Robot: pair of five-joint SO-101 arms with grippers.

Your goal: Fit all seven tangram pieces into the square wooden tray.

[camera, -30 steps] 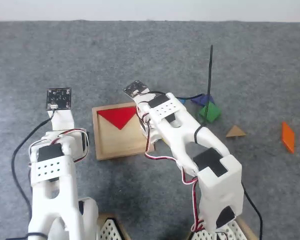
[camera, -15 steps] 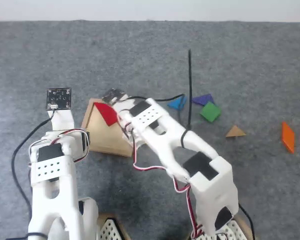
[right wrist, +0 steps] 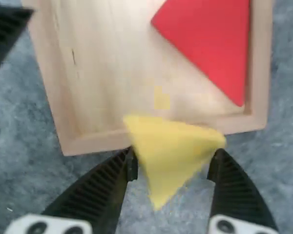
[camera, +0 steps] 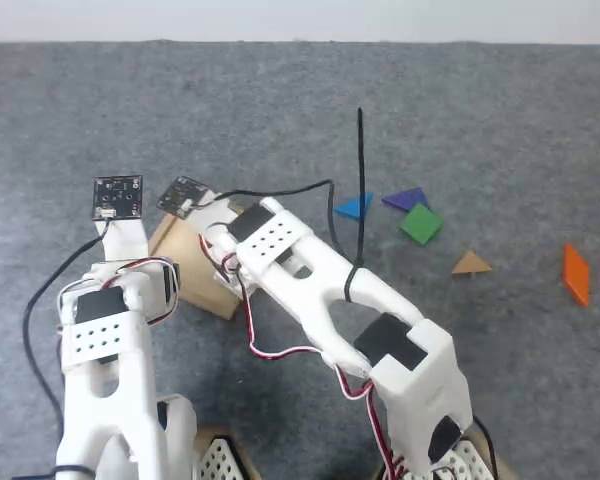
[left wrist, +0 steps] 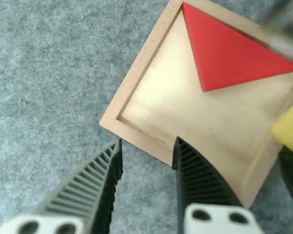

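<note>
Tray point(left wrist: 185, 114) holding red triangle point(left wrist: 229, 53), yellow triangle point(right wrist: 173, 146) over rim

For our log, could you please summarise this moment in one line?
right gripper: shut on yellow triangle over tray rim | left gripper: open at tray edge | red triangle: in tray

I swung the right arm point(camera: 310, 280) left with the yellow triangle point(right wrist: 171, 146); it shoved the tray point(camera: 185, 265) leftward and twisted it toward the left arm point(camera: 110, 320). Blue triangle point(camera: 354, 207) got uncovered.
</note>
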